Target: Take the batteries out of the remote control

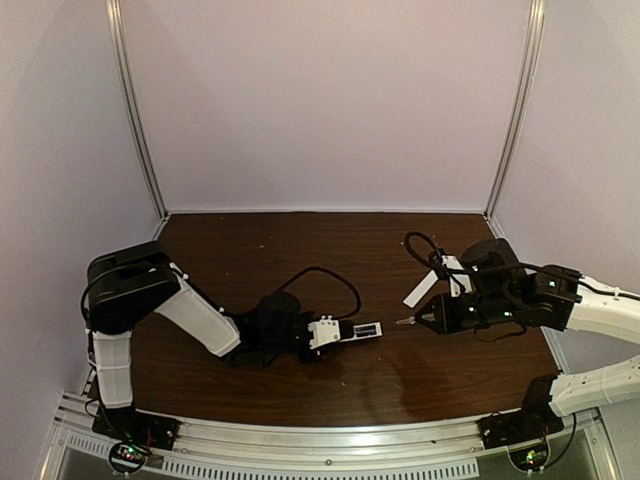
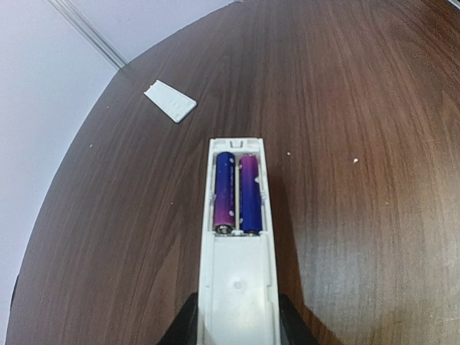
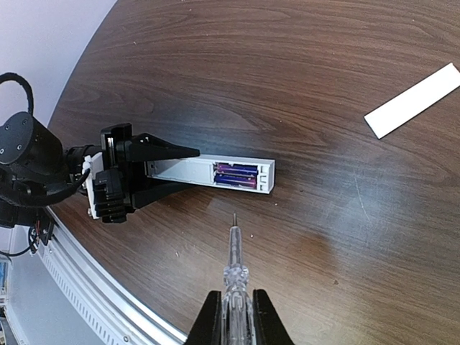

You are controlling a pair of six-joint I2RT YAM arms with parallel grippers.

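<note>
The white remote control (image 1: 352,331) is held above the table, its back up and its battery bay open. Two purple-blue batteries (image 2: 238,194) sit side by side in the bay, also seen in the right wrist view (image 3: 236,175). My left gripper (image 1: 325,333) is shut on the remote's rear end (image 2: 237,295). My right gripper (image 1: 432,322) is shut on a clear-handled screwdriver (image 3: 233,262). Its tip points at the remote's open end (image 3: 262,176) and stops a short way from it, above the table.
A thin flat white strip (image 1: 421,289) lies on the table behind the right gripper; it also shows in the left wrist view (image 2: 170,100) and the right wrist view (image 3: 412,100). The table's metal front rail (image 1: 320,440) runs along the near edge.
</note>
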